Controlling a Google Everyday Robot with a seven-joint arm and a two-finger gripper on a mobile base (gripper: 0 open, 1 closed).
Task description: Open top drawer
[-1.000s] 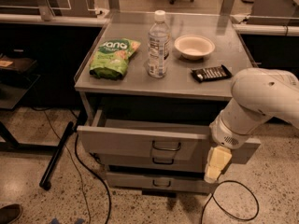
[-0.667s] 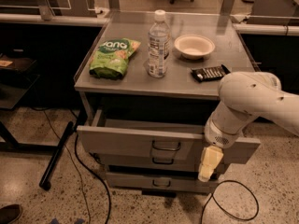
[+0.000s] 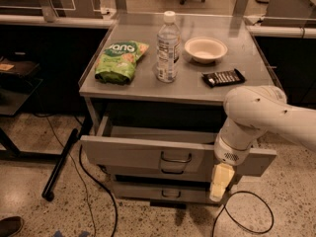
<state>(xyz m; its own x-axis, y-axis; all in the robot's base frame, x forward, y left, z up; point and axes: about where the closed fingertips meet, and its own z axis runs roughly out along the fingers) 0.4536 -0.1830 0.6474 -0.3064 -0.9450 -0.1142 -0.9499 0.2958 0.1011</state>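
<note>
The top drawer (image 3: 128,152) is the widest grey metal drawer of the cart. It stands pulled out towards me, with its shallow tray (image 3: 163,132) showing behind the front panel. Its dark U-shaped pull (image 3: 176,158) sits at the middle of the front. My gripper (image 3: 220,181) points down, in front of the drawer's right end and to the right of the pull. It is apart from the pull. My white arm (image 3: 256,117) covers the drawer's right part.
The grey cart top (image 3: 148,85) holds a green snack bag (image 3: 120,60), a water bottle (image 3: 168,46), a white bowl (image 3: 206,49) and a dark bar (image 3: 223,77). Two narrower drawers (image 3: 158,191) sit below. Cables (image 3: 84,181) and a black leg (image 3: 59,167) lie on the floor at the left.
My arm and gripper have shifted a little to the left and down along the drawer front. The drawer stays pulled out as before.
</note>
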